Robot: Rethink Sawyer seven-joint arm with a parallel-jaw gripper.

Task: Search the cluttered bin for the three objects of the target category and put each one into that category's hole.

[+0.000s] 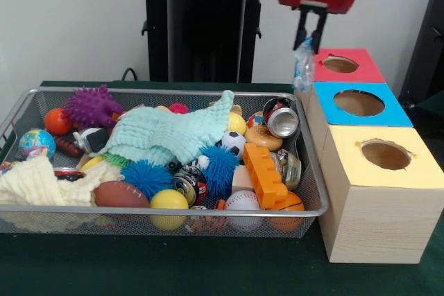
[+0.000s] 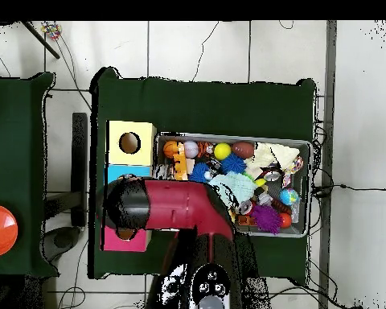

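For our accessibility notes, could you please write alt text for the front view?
The robot's gripper holds a clear plastic bottle beside the red box, the farthest of three boxes with holes; blue and yellow follow. Left, a wire bin holds balls, cloths and cans.

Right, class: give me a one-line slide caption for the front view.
Gripper holds a crushed plastic bottle beside the red box's hole.
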